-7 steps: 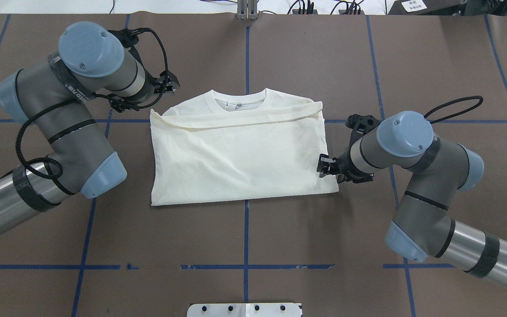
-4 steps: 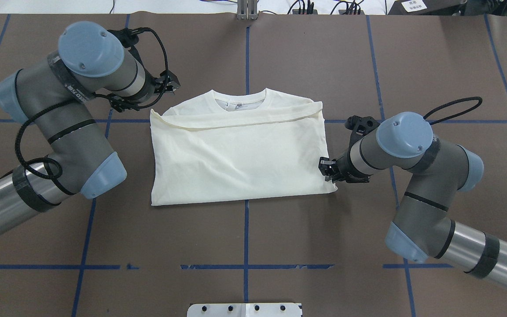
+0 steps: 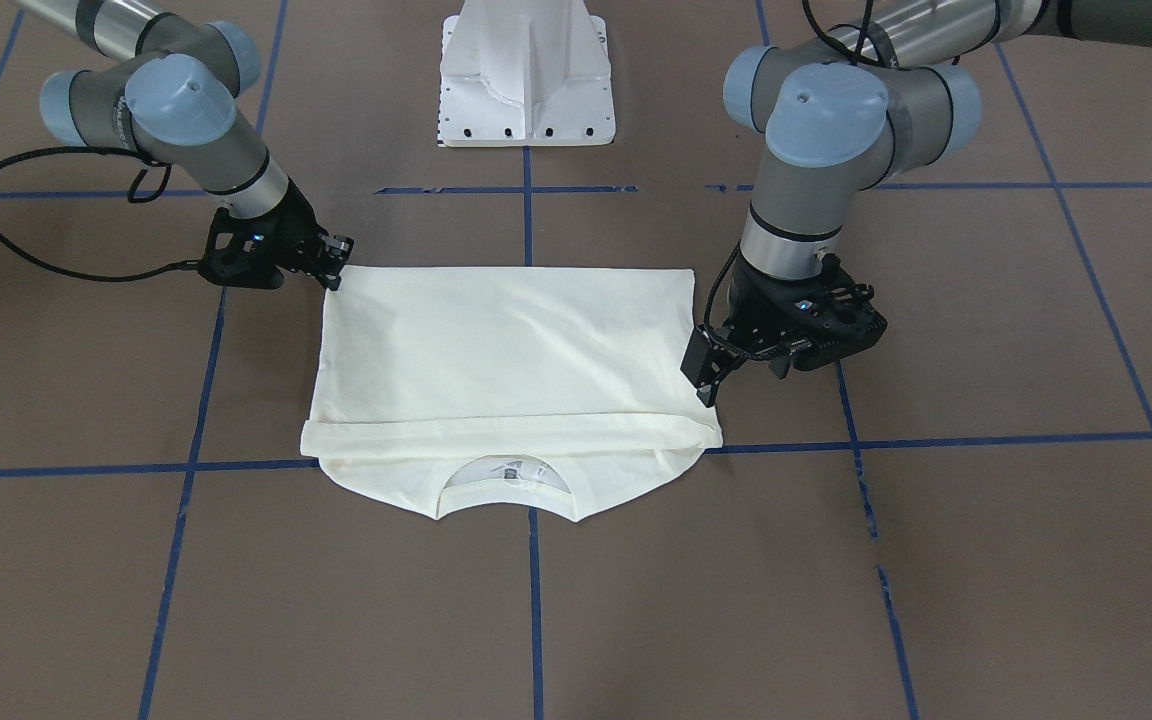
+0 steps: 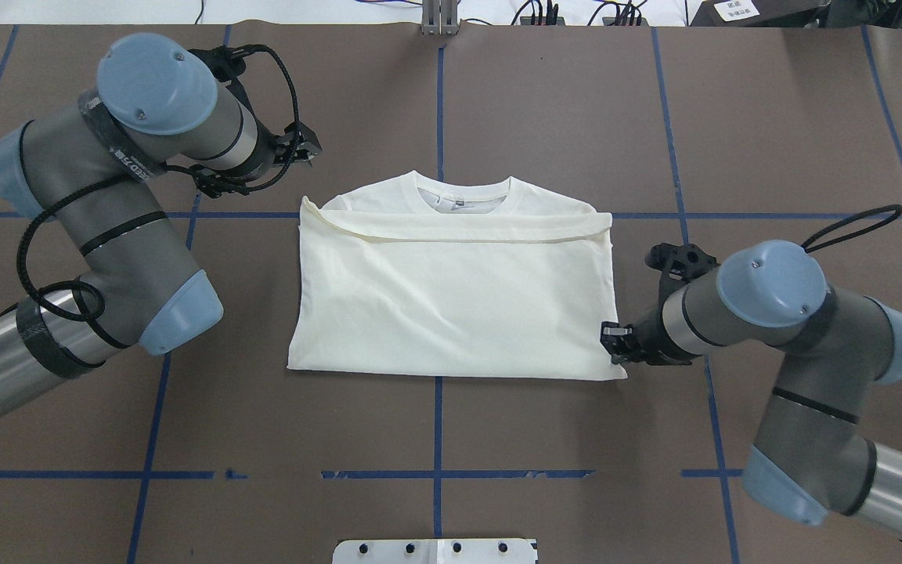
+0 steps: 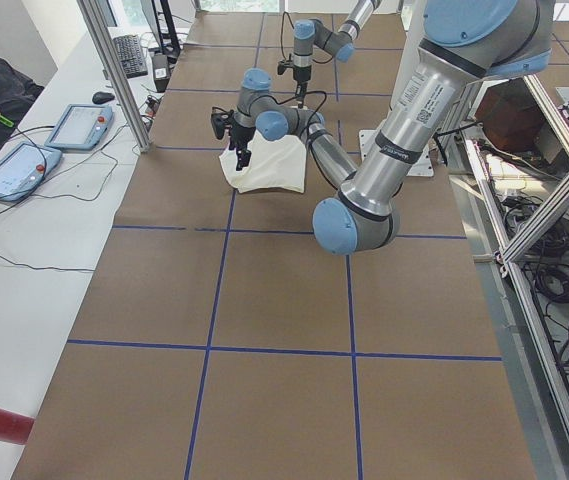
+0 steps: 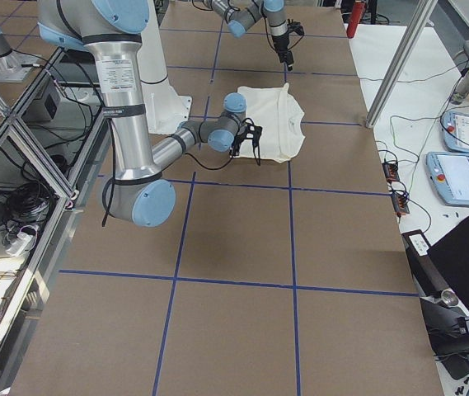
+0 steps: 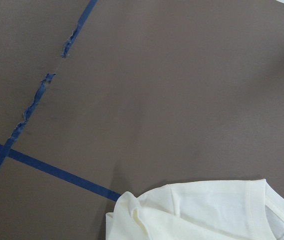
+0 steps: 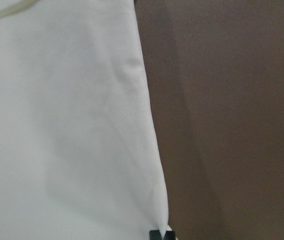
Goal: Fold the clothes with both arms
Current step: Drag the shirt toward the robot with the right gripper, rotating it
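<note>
Now drags the cream T-shirt toward 3 o'clock across the brown table, seen from overhead, with the right gripper pinched shut on the cloth at the 4 o'clock corner. Has carried the whole garment sideways within the last second, collar and all, though still across the centre blue tape line, straddled evenly a second ago. Leaves the shirt flat in mid-table, plain side up, one folded edge running 9 to 3 o'clock just short of the collar at 12. Appears to pull the slack creases out of the panel along the way; reads as a squaring-up step ahead of the next fold, not a fold in itself. Holds the right arm low, elbow swung out toward 4 o'clock and further from the centre than before, wrist pointing to 9 o'clock into the shirt's edge. Keeps the left arm parked at 10 o'clock, much as a second ago, forearm doubled back and the left gripper aimed toward 3 o'clock, just off the shirt's 10 o'clock corner and apparently not touching. Holds the left fingers wide apart. Catches, through the left wrist camera, only that shirt corner at 5 o'clock and brown table with tape.
</note>
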You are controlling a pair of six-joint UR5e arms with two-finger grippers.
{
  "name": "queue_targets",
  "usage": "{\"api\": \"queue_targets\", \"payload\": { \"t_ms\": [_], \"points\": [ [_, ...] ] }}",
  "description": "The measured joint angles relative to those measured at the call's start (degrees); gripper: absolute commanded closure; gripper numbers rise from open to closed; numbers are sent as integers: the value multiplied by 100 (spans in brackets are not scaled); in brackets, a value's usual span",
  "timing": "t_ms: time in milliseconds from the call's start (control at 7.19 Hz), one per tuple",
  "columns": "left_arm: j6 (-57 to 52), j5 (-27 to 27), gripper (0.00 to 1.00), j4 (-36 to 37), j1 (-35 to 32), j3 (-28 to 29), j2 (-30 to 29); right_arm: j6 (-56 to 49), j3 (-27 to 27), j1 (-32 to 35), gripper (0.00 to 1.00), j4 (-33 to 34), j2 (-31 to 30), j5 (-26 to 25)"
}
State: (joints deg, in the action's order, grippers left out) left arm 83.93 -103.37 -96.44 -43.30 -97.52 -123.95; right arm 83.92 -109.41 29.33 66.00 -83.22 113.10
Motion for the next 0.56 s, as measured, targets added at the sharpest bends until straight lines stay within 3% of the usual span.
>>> {"api": "queue_targets", "payload": {
  "t_ms": [417,556],
  "points": [
    [150,17,0,86,31,-142,32,476,-1368,-908,100,-38,-1563,-22],
    [173,16,0,91,46,-203,40,753,-1549,-1254,84,-47,-1753,-48]
  ]
}}
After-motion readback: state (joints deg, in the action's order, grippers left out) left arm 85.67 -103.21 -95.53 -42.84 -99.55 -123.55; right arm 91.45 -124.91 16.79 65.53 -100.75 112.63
